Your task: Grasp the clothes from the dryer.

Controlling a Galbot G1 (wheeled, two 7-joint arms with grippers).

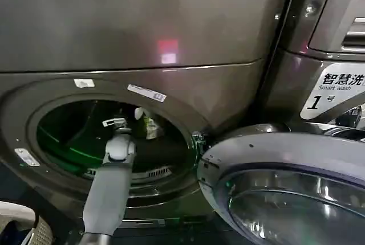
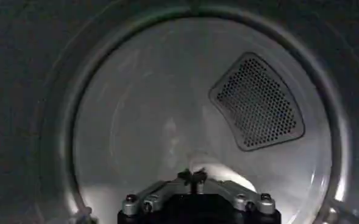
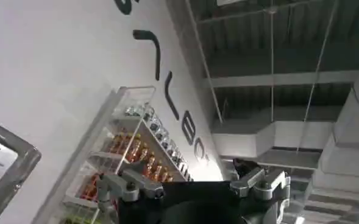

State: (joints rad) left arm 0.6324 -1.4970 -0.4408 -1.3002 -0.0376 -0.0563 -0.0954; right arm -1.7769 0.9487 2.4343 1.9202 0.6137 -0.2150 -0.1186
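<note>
The large bronze-grey front-loading dryer [image 1: 142,40] stands with its round glass-fronted door [image 1: 285,194] swung open at four o'clock. Inside the steel drum [image 2: 167,122] lies a small yellow-green and pale bundle of clothes [image 1: 149,124]. The left gripper [image 1: 116,123], fingers pinched together on nothing, sits just at nine o'clock of the bundle. The right gripper [image 3: 194,185] points at a far shelf of bottles [image 3: 136,152]; it is wide open.

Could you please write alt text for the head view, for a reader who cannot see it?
The robot's left arm reaches into the open dryer, its left gripper inside the drum close to a small pale and yellow-green bundle of clothes. The round door hangs open at the right, and the corner of a white basket shows at lower left.
</note>
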